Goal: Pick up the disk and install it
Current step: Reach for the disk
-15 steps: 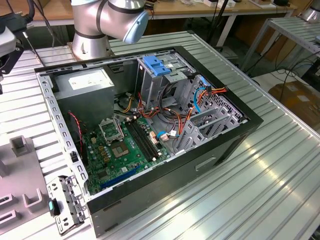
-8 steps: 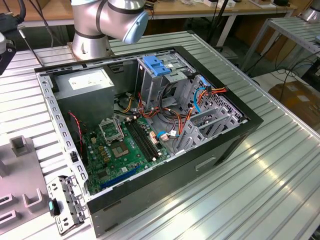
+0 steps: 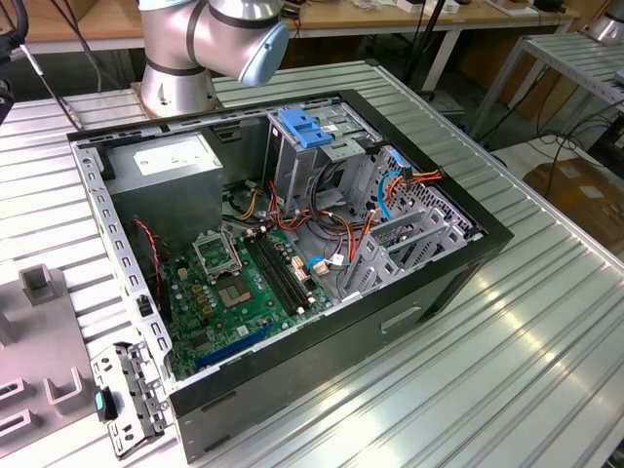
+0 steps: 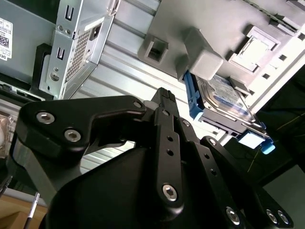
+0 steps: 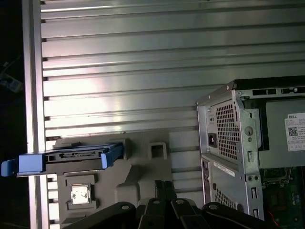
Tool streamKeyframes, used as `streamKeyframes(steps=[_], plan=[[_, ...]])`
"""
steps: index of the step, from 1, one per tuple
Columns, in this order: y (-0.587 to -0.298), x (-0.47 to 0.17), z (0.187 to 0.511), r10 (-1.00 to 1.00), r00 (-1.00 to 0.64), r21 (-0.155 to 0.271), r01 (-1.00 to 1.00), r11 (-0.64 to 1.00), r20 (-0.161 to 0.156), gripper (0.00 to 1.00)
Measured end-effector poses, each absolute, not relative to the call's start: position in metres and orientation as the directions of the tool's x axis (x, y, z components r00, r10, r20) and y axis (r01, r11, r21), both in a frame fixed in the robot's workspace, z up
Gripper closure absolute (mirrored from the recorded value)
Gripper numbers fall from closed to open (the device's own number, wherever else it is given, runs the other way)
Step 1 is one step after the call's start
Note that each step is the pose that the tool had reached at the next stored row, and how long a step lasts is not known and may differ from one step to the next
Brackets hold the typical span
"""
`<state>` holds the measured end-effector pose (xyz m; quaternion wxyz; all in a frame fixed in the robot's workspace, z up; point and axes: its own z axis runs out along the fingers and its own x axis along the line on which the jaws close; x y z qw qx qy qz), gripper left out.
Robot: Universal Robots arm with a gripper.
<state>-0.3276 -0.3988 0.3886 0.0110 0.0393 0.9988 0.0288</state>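
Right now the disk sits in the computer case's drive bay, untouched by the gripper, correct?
No. In the first wrist view the disk sits in the grey fixture on the table outside the computer case; the gripper is not touching it.

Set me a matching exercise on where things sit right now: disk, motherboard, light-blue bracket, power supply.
Things:
1. disk
2. motherboard
3. light-blue bracket
4. power supply

Places:
A. on top of the drive cage
B. in the grey fixture, outside the case
C. flat on the case floor
D. in the case corner by the arm's base

Pairs: 1-B, 2-C, 3-A, 4-D.
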Motion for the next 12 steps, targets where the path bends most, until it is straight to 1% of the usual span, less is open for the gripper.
streamKeyframes(steps=[12], plan=[[-0.399,-0.345,0.388,0.079,-0.997,0.058,0.078,0.995,-0.019,0.89]])
